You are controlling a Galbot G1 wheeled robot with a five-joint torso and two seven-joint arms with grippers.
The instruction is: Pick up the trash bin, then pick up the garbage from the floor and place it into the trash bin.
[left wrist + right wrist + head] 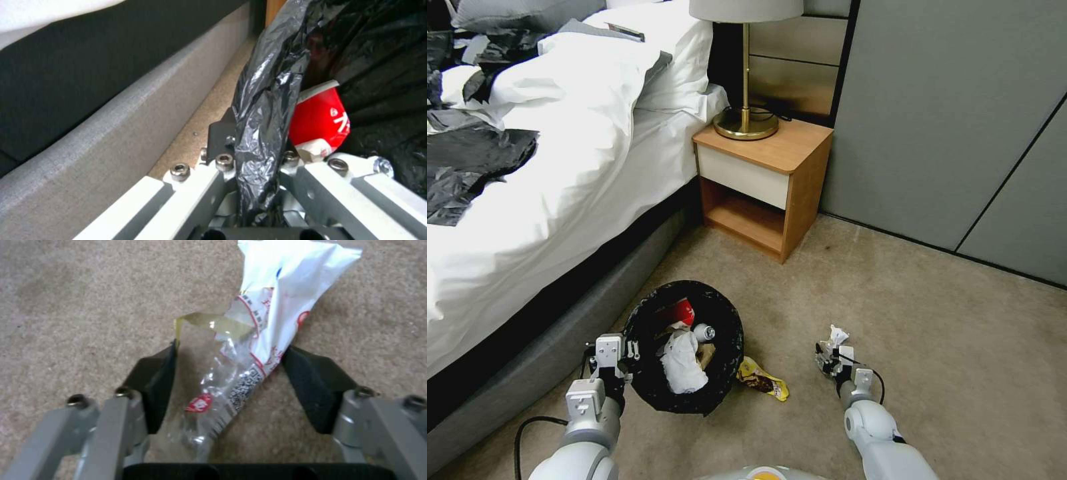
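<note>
The trash bin (735, 333), lined with a black bag, hangs tilted beside the bed with my left gripper (627, 351) shut on its rim. In the left wrist view the bag-covered rim (262, 110) runs between the jaws of the left gripper (258, 156). Inside lie a red cup (679, 312) (320, 116), white tissue (684, 367) and a bottle (704, 331). A yellow snack wrapper (764, 381) lies on the carpet by the bin. My right gripper (829, 353) (230, 353) is low over the carpet, open, with a white and clear plastic wrapper (837, 335) (271, 316) between its pads (311, 383).
The bed (560, 187) with its grey base (560, 333) runs along the left, with black plastic sheets (467, 160) on top. A wooden nightstand (760, 180) with a brass lamp (746, 120) stands ahead. Grey wall panels (960, 120) close the right. Open carpet lies to the right.
</note>
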